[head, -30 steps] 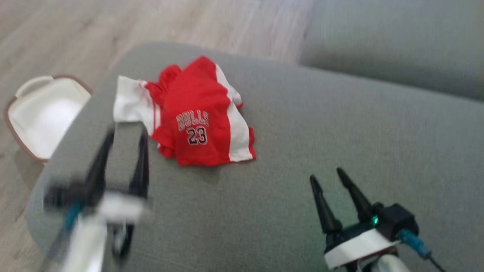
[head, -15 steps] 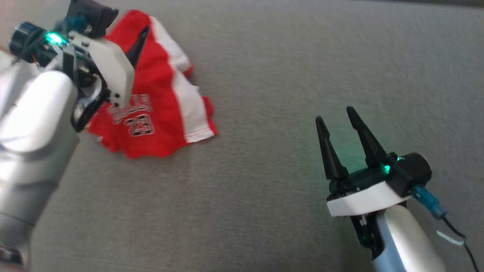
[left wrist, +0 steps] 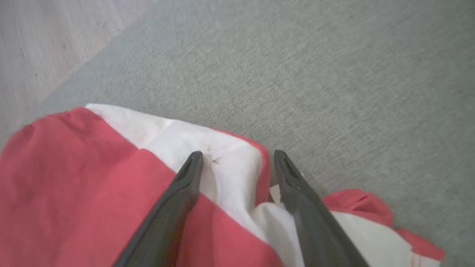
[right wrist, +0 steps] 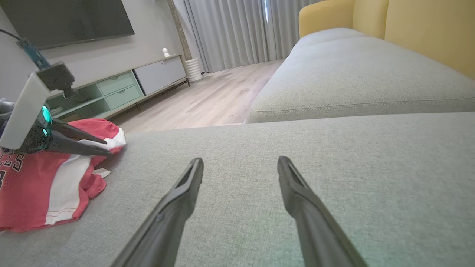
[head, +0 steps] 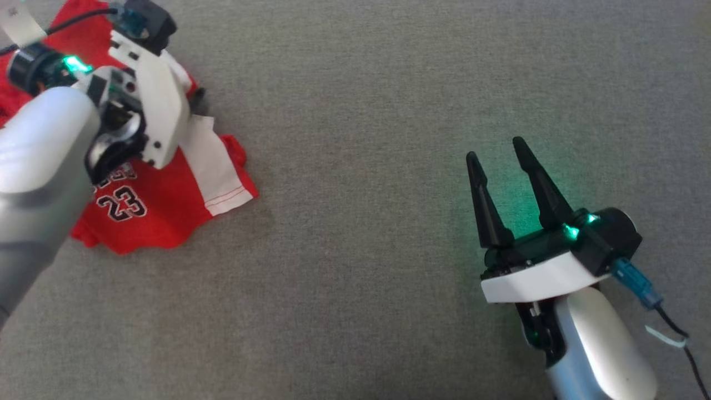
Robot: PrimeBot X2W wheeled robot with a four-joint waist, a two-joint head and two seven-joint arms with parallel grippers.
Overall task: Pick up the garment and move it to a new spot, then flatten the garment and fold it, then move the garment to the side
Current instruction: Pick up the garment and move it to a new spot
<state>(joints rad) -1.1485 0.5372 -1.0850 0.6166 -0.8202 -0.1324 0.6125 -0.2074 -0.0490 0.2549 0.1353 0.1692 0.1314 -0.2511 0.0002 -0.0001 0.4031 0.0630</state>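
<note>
At the far left of the grey sofa seat lies the crumpled red-and-white jersey, its number 23 facing up. Our left gripper is directly over it, fingers apart and straddling a raised fold of the white band near the jersey's right-hand edge; nothing is pinched yet. Our right gripper, also spread, hovers over bare cushion well apart to the right. We judge the pick belongs to the left arm.

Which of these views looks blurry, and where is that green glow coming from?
Head view: sharp; green light from the right end effector tints the grey cushion. Left wrist view: softest, garment smeared. Right wrist view: crisp, wide-angle stretch.
</note>
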